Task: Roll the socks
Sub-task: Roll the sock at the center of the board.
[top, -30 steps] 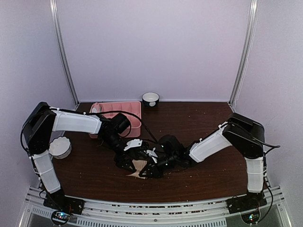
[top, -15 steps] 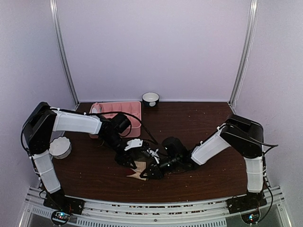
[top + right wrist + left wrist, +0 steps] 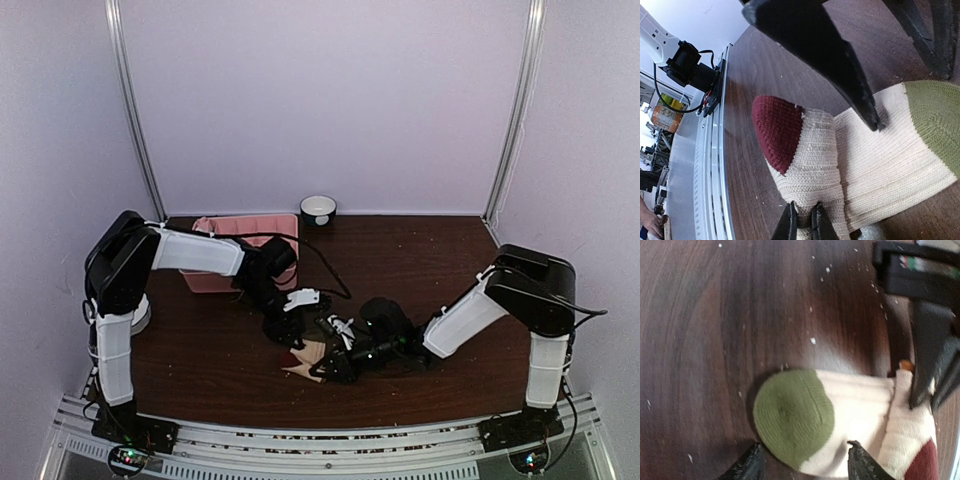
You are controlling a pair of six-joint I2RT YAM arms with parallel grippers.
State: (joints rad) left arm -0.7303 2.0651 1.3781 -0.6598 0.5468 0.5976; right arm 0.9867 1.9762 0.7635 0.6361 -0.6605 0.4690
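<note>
One sock shows: cream knit with an olive-green toe and a maroon heel (image 3: 306, 361), lying flat near the table's front middle. The pink sock is out of view. In the left wrist view my left gripper (image 3: 805, 467) is open, its fingertips (image 3: 752, 466) either side of the green toe (image 3: 792, 412). In the right wrist view my right gripper (image 3: 804, 222) is shut on a pinched fold of the cream fabric (image 3: 820, 150) beside the maroon heel (image 3: 777, 127). In the top view the left gripper (image 3: 300, 322) is just behind the sock and the right gripper (image 3: 335, 360) at its right.
A pink divided tray (image 3: 235, 232) stands at the back left. A small white bowl (image 3: 318, 209) sits at the back wall. A white round object (image 3: 138, 315) is partly hidden behind the left arm. The metal rail (image 3: 320, 440) runs along the front edge.
Both grippers and the sock have shifted a little to the right. The left arm's shoulder and elbow have swung right. The right arm has drawn back to the right.
</note>
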